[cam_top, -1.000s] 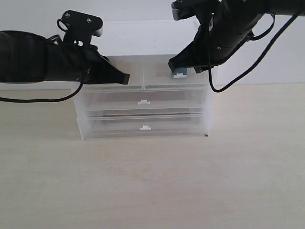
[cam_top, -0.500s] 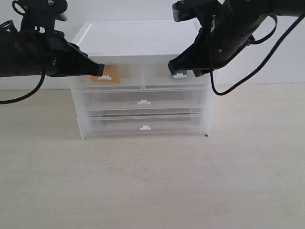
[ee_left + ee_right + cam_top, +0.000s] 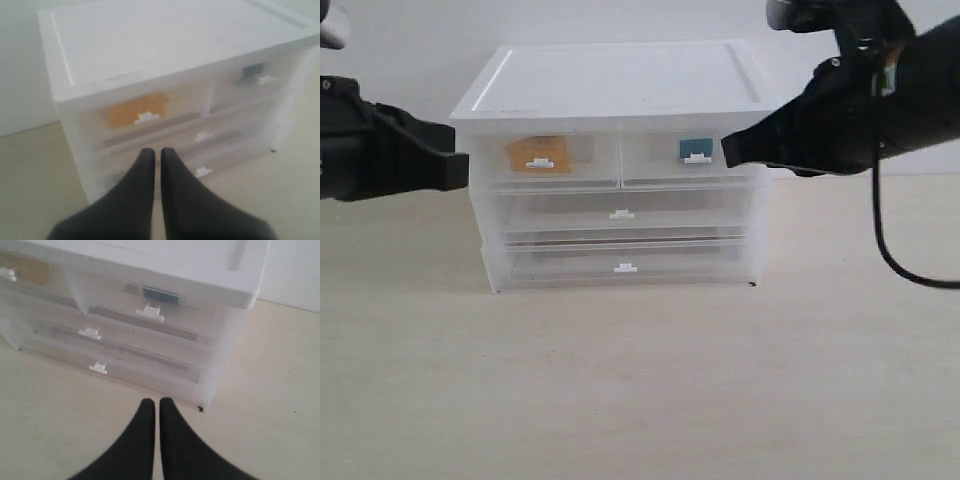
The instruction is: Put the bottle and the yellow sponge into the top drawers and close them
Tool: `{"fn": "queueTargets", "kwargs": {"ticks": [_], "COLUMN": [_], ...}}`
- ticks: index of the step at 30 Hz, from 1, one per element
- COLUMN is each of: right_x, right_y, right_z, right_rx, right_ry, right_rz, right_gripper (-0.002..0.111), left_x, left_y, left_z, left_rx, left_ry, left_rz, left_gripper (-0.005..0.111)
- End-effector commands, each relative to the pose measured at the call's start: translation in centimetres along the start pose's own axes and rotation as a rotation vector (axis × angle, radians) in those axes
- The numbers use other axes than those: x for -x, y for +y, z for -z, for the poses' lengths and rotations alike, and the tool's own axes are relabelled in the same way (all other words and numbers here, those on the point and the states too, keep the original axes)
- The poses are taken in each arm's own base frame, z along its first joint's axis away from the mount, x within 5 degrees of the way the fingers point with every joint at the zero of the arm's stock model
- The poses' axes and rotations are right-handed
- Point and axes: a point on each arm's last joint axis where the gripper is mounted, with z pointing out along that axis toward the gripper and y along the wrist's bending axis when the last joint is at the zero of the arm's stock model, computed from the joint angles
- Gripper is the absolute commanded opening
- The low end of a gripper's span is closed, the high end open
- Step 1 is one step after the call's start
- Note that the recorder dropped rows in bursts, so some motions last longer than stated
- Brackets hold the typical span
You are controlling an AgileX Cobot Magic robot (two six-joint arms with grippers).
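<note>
Shut flush with the face of the cabinet: top-left drawer and top-right drawer. Visible inside the top-left drawer only as a blurred orange patch behind the frosted plastic, just above the white tab handle: the yellow sponge, wedge shape and holes impossible to make out. Likewise reduced to a small teal patch behind the top-right drawer's front: the bottle, cap and outline lost in the haze. Hovering off the cabinet's left side, clear of it and level with the upper row: left gripper, pinched together and holding nothing, arm cut off by the frame edge. Off the cabinet's right front corner, tip overlapping the top-right drawer's edge in the exterior view, contact impossible to judge there: right gripper, also pressed together and empty; in its wrist view, set back from the cabinet above the table. Soft focus in both wrist views, so nothing readable inside the full-width lower drawers.
</note>
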Motion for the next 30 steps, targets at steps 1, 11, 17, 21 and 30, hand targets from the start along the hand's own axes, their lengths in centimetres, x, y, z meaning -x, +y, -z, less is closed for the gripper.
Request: {"fn": "queueTargets", "kwargs": {"ticks": [1,11,17,21,30], "right_x": [-1.8,-7.8,-9.0,-9.1,-9.1], "right_y": [-0.3,-0.8,-1.1,-1.1,-1.1], "right_z": [3.3,6.7,7.4,7.4,7.4], "right_rx": [0.025,0.040,0.014,0.013,0.013], "right_ry": [-0.128,-0.163,-0.075,-0.069,-0.069], "right_rz": [-0.040,-0.045,-0.047,-0.047,-0.047], "right_gripper": [0.000,0.000,0.000,0.000,0.000], "left_x": [-1.0,-4.2,-4.3,-4.3,-4.3], "left_y": [-0.9,-2.9,-3.2,-3.2,-3.2], "left_z": [3.0,5.6,5.7,5.7,5.7], "left_rx": [-0.112,-0.340,-0.371,-0.371,-0.371], "left_ry": [-0.041,-0.018,-0.015,-0.015,-0.015], "left_rz": [0.119,0.174,0.171,0.171,0.171], "left_gripper": [0.004,0.004,0.004,0.004,0.004]}}
